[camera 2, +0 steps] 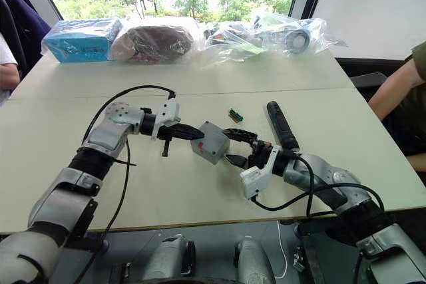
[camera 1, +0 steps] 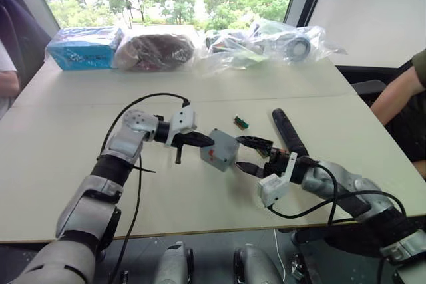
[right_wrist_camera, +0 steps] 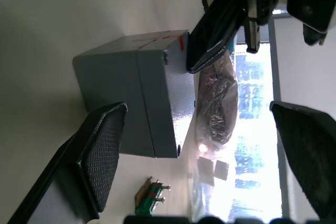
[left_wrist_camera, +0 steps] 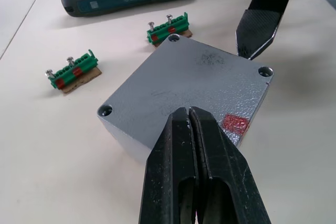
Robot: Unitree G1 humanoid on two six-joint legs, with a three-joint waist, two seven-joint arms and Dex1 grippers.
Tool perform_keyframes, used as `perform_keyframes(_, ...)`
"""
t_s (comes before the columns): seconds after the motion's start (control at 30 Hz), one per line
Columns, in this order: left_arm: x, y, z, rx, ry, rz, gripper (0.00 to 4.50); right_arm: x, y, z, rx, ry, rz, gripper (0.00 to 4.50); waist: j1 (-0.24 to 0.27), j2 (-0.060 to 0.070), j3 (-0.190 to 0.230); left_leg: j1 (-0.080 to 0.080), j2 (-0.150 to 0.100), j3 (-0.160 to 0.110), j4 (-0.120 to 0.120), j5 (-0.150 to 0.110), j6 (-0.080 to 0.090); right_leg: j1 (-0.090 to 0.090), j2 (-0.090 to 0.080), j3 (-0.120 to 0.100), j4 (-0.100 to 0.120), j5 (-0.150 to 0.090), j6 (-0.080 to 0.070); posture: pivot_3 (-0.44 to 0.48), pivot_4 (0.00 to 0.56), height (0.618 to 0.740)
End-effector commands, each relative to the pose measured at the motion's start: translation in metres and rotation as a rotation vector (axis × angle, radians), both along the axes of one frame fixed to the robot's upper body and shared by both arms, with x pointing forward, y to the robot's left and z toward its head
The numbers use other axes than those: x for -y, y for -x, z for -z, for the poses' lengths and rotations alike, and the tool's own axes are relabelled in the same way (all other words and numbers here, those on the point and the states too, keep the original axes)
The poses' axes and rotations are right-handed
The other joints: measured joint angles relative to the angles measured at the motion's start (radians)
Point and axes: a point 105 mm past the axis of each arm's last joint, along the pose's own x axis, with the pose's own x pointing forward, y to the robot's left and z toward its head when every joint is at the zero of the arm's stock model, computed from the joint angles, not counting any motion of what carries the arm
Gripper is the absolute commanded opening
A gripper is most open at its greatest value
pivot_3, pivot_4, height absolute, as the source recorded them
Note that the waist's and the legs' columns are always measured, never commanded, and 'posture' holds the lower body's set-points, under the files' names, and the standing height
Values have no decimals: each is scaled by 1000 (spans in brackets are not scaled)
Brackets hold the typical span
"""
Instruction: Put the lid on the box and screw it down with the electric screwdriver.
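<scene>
The grey box [camera 1: 219,151] sits mid-table with the lid [left_wrist_camera: 194,77] lying on top of it, screw holes showing at the lid's corners and a red mark [left_wrist_camera: 234,124] on one side. My left gripper [camera 1: 210,142] is shut, and its fingertips rest on the lid's near edge, holding nothing. My right gripper [camera 1: 239,152] is open at the box's right side, one finger [right_wrist_camera: 100,156] close to the box wall without touching it. The black electric screwdriver [camera 1: 286,130] lies on the table behind my right gripper, untouched.
Two green connector blocks [left_wrist_camera: 71,72] [left_wrist_camera: 169,27] lie just beyond the box. Plastic bags [camera 1: 266,44] and a blue package [camera 1: 83,48] line the table's far edge. A person's arm [camera 1: 396,94] is at the right edge, another person [camera 1: 8,81] at the left.
</scene>
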Motion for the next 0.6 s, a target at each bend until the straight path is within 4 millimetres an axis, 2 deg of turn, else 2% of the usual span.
perform_keyframes(0.03, -6, 6, -3, -37, 26, -19, 0, 4, -2, -16, -116, -112, 76, 3584, 0, 0, 0, -1, 0, -1, 0, 0, 0, -1, 0, 0, 0, 0, 0, 0, 150, 740)
perform_keyframes(0.17, -14, -2, -20, -14, 87, -106, 0, 5, -2, -16, -238, -163, 144, 2175, 0, 0, 1, -2, 2, -2, 0, 0, 1, -3, 0, 0, 0, 0, 0, 0, 150, 740)
perform_keyframes(0.33, -34, -14, -19, 34, 79, -243, 0, 12, -9, 1, -441, -182, 263, 206, 0, 0, 1, -3, 1, -2, 0, 0, 1, -4, 1, 0, 0, 0, 0, 0, 150, 740)
perform_keyframes(0.37, -35, -15, -17, 31, 84, -258, 0, 13, -9, 4, -465, -171, 276, 6, 0, 0, 1, -3, 2, -2, 0, 0, 1, -4, 1, 0, 0, 0, 0, 0, 150, 740)
perform_keyframes(0.6, -31, -13, 17, -2, 47, -295, 0, 6, -18, 22, -497, -107, 337, 6, 3, 0, 2, -4, 1, -1, 0, 0, 1, -5, 0, 0, 0, 0, 0, 0, 150, 740)
